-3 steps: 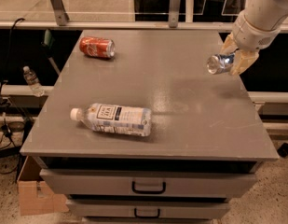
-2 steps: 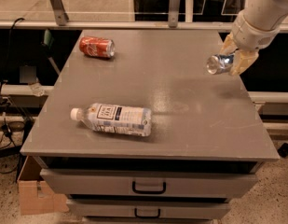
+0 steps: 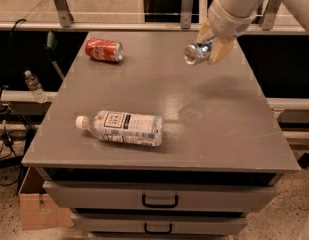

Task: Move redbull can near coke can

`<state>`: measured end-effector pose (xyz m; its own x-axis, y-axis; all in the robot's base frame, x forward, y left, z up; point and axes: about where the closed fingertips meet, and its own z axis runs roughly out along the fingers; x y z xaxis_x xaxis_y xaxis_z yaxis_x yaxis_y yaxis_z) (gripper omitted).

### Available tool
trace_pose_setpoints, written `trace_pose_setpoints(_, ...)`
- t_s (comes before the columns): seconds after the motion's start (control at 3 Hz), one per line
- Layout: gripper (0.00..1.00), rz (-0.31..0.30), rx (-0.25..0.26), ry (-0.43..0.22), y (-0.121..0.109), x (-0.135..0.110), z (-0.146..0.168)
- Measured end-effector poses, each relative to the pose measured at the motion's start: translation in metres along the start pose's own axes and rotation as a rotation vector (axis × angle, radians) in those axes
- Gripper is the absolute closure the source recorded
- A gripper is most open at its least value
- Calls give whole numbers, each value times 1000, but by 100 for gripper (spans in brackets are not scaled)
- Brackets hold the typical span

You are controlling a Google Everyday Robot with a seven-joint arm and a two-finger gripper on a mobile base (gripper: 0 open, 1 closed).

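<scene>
The gripper [image 3: 209, 46], in the upper right of the frame, clasped the redbull can [image 3: 196, 53] aloft over the matte grey table [image 3: 219, 129], its silver end showing. The lift looked done; the carry to the coke can [image 3: 103, 50], a glossy red cylinder on its side at upper left, was left. A clear labelled bottle [image 3: 124, 127] lay centre-left.

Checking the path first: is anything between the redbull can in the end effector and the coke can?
Nothing visible. The end effector holds the redbull can over the far right of the table; the coke can lies on its side at far left, bare tabletop between. The bottle lies nearer the front, off that line.
</scene>
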<state>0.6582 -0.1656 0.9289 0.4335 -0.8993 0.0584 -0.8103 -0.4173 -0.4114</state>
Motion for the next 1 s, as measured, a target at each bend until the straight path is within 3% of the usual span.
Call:
trace_pose_setpoints(0.67, 100, -210, 62, -63, -84, -84, 13)
trace_pose_setpoints(1.0, 100, -260, 82, -132, -114, -114, 29)
